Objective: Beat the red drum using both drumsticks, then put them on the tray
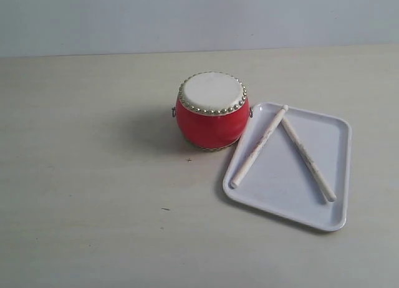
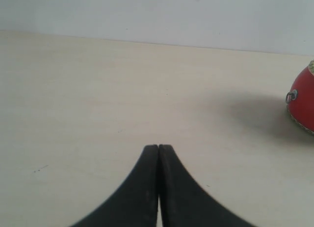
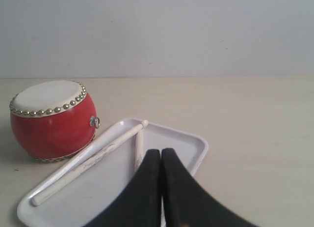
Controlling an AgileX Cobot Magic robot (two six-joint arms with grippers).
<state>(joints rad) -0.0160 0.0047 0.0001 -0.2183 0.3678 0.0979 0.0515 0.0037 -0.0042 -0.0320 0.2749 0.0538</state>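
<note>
The red drum (image 1: 212,110) stands upright mid-table, cream skin up; it also shows in the right wrist view (image 3: 51,119), and its edge shows in the left wrist view (image 2: 304,101). Right of it lies the white tray (image 1: 330,169) (image 3: 194,143) with both drumsticks on it: one (image 1: 259,146) (image 3: 88,160) slants along the drum side, the other (image 1: 308,158) (image 3: 139,151) crosses toward the tray's far side, tips nearly meeting. My left gripper (image 2: 158,147) is shut and empty over bare table. My right gripper (image 3: 161,151) is shut and empty short of the tray. Neither gripper shows in the exterior view.
A pale wooden tabletop (image 1: 93,207) stretches around the drum and tray, with a plain light wall (image 1: 187,20) behind it.
</note>
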